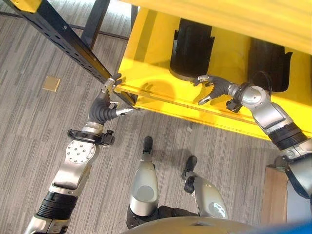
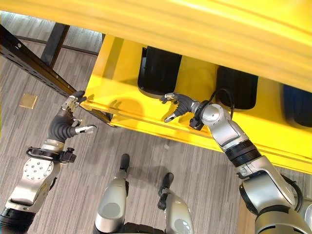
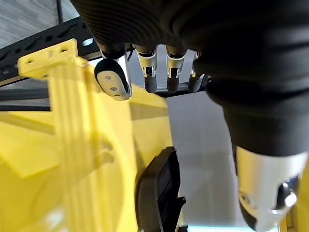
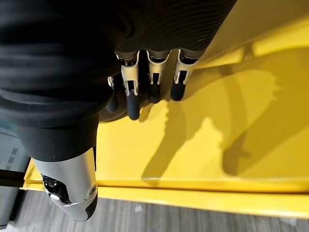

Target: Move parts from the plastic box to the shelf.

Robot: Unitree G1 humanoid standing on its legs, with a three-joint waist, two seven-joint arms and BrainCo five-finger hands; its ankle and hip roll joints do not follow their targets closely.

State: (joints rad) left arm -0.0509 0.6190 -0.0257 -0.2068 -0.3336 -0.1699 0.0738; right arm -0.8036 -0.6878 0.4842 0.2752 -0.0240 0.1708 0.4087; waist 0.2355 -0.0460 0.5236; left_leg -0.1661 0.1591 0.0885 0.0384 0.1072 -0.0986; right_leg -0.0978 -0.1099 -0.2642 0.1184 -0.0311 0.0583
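A yellow shelf [image 1: 161, 78] carries a black moulded part [image 1: 191, 48] standing upright, with a second black part [image 1: 268, 61] to its right. My right hand [image 1: 214, 87] hovers over the shelf board just in front of the first part, open, fingers loosely bent and empty; in the right wrist view its fingers [image 4: 149, 82] hang above bare yellow board [image 4: 203, 145]. My left hand [image 1: 105, 107] is at the shelf's front left corner, open and empty, fingertips close to the corner. The left wrist view shows its fingers [image 3: 149, 67] beside the shelf edge [image 3: 82, 145] and a black part [image 3: 157, 193].
A black perforated upright [image 1: 63, 36] runs diagonally past the shelf's left corner, beside my left hand. A higher yellow shelf board [image 2: 195, 24] overhangs the parts. A small brown square plate [image 1: 51, 84] lies on the grey floor. A wooden surface [image 1: 275, 195] sits at the lower right.
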